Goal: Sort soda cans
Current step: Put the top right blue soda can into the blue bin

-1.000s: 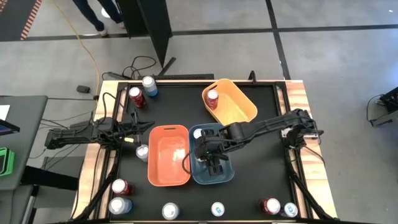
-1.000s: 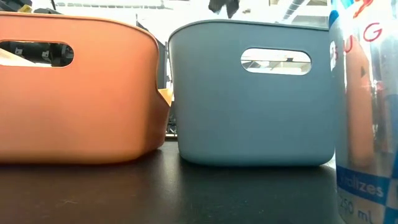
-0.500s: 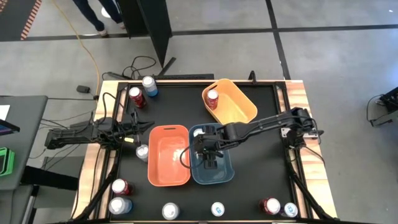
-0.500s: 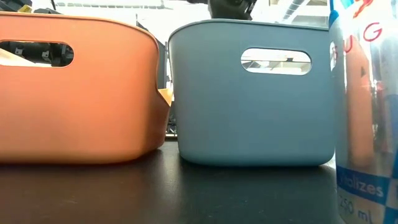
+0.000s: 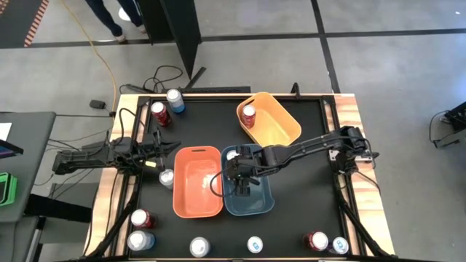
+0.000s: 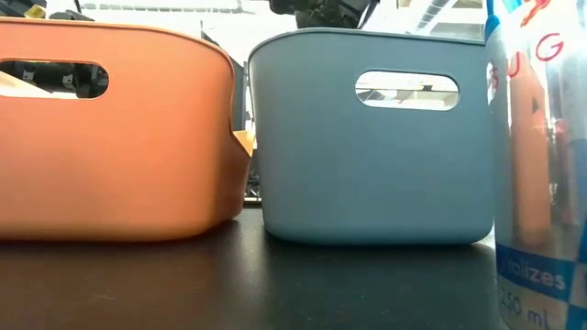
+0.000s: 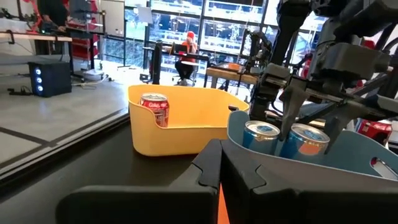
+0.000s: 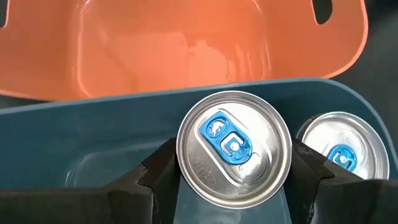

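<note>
My right gripper point(image 8: 234, 186) reaches down into the blue bin point(image 5: 269, 205) and is shut on a blue soda can with a silver top point(image 8: 234, 149). A second blue can point(image 8: 341, 155) stands beside it in the same bin. In the left wrist view both cans point(image 7: 308, 140) point(image 7: 261, 135) show above the bin's rim, their lower parts hidden by its wall. The orange bin point(image 5: 196, 182) stands to the left of the blue one. The yellow bin point(image 5: 280, 127) holds a red can point(image 5: 249, 113). My left gripper point(image 5: 175, 145) waits shut at the table's left edge. My right gripper pinches the can's upper side wall point(image 8: 180, 163) between its two fingers, one finger point(image 7: 292, 112) on each side, just below the rim. The fingers slant down from the table's right. The can stays upright inside the blue bin; its base is hidden by the bin's wall.
Loose cans stand along the near edge point(image 5: 199, 247) point(image 5: 254, 244) point(image 5: 317, 240) point(image 5: 138, 239), two at the far left corner point(image 5: 159, 113) point(image 5: 175, 100), and one beside the orange bin point(image 5: 167, 177). In the low view a can point(image 6: 541, 165) stands close at the right.
My right gripper has sunk into the blue bin with the can, drifting a little toward the table's far edge and tipping its wrist. The can stays upright between the fingers. The left arm has kept still.
</note>
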`<state>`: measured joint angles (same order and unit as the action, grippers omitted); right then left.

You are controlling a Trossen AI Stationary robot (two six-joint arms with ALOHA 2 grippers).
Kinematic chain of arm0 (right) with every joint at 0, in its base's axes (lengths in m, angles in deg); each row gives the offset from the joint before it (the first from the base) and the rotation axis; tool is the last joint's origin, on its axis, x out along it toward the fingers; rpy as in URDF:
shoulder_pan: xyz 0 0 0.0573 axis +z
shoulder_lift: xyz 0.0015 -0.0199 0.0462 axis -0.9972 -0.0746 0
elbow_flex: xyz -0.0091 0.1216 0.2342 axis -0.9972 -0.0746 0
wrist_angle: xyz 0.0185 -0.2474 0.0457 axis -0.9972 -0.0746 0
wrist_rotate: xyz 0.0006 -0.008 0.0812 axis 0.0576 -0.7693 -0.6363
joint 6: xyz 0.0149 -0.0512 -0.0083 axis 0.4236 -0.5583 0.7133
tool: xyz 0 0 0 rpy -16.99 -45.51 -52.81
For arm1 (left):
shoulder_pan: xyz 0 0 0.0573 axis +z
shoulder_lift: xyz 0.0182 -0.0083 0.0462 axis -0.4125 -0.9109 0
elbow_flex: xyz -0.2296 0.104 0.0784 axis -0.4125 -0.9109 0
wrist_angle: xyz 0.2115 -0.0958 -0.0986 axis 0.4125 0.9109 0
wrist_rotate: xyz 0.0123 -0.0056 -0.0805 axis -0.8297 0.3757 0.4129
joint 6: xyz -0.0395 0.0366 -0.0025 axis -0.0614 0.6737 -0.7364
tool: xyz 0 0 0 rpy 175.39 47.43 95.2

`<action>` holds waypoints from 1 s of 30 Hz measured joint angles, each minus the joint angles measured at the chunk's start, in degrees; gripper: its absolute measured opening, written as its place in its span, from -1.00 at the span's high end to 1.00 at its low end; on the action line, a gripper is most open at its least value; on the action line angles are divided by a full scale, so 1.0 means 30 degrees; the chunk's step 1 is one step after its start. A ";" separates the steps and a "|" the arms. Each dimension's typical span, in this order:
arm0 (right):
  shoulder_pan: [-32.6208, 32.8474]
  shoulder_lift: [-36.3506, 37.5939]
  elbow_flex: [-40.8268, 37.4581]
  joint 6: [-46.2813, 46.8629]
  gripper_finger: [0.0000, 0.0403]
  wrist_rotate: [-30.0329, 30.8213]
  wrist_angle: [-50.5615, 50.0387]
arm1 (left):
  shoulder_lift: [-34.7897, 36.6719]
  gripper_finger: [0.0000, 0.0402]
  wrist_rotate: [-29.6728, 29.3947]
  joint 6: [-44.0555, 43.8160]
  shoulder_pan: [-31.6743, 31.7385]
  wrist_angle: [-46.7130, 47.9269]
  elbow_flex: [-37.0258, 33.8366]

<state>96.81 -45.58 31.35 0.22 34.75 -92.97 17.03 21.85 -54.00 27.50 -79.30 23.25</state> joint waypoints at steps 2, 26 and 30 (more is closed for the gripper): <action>-0.0005 0.0000 0.0000 0.0300 -0.06 0.0002 0.0088 | 0.0000 1.00 0.0000 0.0000 0.0000 -0.0032 0.0000; -0.0357 -0.0007 0.0015 0.1071 -0.25 -0.0012 -0.0163 | 0.0000 1.00 0.0029 -0.0153 0.0000 -0.0138 0.0000; -0.0350 -0.0007 0.0015 0.0698 -0.26 -0.0094 -0.0141 | 0.0000 1.00 0.0029 -0.0153 0.0000 -0.0138 0.0000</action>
<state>95.76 -45.60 31.39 2.31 34.47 -93.40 17.03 21.94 -54.46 27.50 -79.71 23.25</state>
